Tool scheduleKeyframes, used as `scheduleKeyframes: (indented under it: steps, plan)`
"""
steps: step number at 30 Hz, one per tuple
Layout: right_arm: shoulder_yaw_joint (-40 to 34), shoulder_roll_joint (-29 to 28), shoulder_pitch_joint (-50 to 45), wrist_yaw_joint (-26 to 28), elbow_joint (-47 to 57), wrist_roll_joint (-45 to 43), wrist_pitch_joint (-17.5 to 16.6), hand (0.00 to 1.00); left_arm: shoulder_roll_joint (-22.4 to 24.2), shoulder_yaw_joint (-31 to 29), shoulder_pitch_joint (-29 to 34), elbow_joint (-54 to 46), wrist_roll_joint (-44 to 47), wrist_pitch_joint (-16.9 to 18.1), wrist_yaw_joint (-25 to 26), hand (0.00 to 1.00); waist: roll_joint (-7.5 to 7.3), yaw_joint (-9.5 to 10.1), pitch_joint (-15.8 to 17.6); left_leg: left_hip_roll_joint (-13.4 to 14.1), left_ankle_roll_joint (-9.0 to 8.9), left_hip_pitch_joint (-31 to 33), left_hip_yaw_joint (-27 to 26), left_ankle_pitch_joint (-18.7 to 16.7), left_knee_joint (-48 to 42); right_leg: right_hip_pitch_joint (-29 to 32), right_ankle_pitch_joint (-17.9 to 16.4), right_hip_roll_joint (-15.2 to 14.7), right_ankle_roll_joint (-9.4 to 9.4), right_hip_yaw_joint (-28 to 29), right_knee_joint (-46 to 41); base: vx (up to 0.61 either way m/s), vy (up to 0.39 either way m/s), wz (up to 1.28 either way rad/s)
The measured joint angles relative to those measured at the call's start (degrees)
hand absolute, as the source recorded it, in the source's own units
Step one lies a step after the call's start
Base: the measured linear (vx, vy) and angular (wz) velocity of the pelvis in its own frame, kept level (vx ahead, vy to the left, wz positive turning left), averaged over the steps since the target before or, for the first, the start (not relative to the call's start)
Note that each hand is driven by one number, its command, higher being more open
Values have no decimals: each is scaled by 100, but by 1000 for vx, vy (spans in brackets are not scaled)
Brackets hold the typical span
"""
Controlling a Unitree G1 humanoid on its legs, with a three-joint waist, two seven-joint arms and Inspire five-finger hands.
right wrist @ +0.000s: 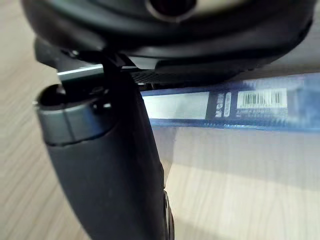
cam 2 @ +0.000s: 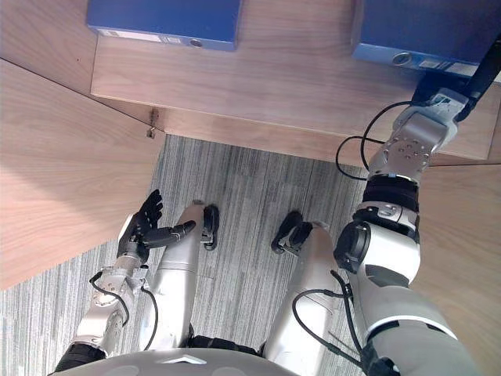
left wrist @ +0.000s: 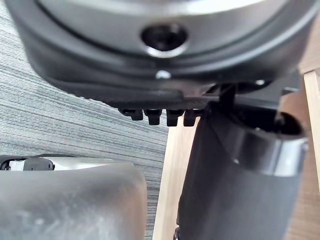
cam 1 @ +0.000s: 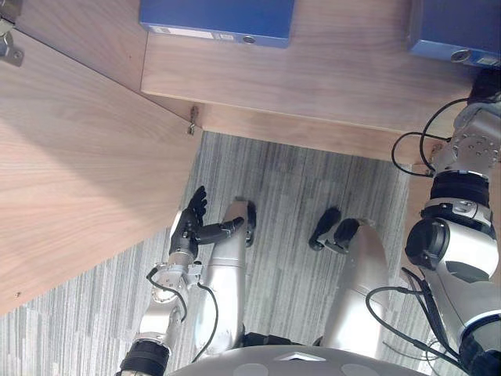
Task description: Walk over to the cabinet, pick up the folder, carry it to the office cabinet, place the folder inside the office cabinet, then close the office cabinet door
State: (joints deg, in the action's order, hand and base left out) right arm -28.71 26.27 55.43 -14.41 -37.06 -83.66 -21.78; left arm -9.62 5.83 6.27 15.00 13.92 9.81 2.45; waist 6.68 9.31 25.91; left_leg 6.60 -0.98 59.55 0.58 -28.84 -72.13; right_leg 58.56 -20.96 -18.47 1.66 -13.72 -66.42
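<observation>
Grey striped carpet (cam 1: 297, 180), spare blue folder (cam 1: 219, 16) lying flat

Head pair: high on the head, looking steeply down; both eyes share the carpet (cam 1: 305, 180) and wooden shelf (cam 1: 337, 70), slightly offset.
Left wrist: very close along the left hand (left wrist: 160, 65), facing carpet.
Right wrist: very close along the right hand (right wrist: 105, 165), facing the folder (right wrist: 300, 97).

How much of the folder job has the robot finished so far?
Looks done: the robot stands at the open cabinet door. In hand: the right robot hand is at the right blue folder, which lies on the shelf. Whether it holds the folder can't be told. The left robot hand hangs open and empty. Left: at least closing that door.
</observation>
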Motion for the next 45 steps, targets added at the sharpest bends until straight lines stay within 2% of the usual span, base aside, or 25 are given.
scheduleKeyframes:
  steps: [13,28,39,42,44,45]
  plan:
    - [-231,-799,-968,37,1171,24,-394,100,0,10,0,-1,0,-1,-5,100,17,-14,-87,76,-3,-5,5,-3,-28,-10,45,87,-31,1,31,-5,0,-2]
    - [10,-1407,-2190,187,2097,407,-442,100,0,28,1,-1,0,-5,-10,100,22,-43,-126,133,-9,-91,2,-8,-15,-100,96,169,-19,9,107,-1,1,-1]
    - [9,-1514,-2401,200,2119,414,-429,100,-3,25,1,-1,124,-6,-76,100,-40,-140,-156,197,-7,-113,-12,-9,47,-145,175,252,-15,-3,261,0,6,-3]
    - [14,-1370,-2352,174,1911,493,-252,100,-77,14,10,-3,124,-8,-147,100,-43,-192,-157,198,-7,-115,-3,-8,51,-160,183,256,-6,-14,282,0,0,0]
    - [42,-797,-2077,119,1289,721,227,100,-220,6,57,-68,123,-8,-219,100,-46,-248,-158,206,2,-100,-3,-4,52,-165,245,272,9,-18,341,-27,24,-5]
    - [91,-629,-1994,101,1130,791,355,100,-256,3,89,-105,123,-8,-232,100,-46,-275,-158,206,7,-94,-5,-1,52,-167,263,274,13,-19,359,-34,41,-5]
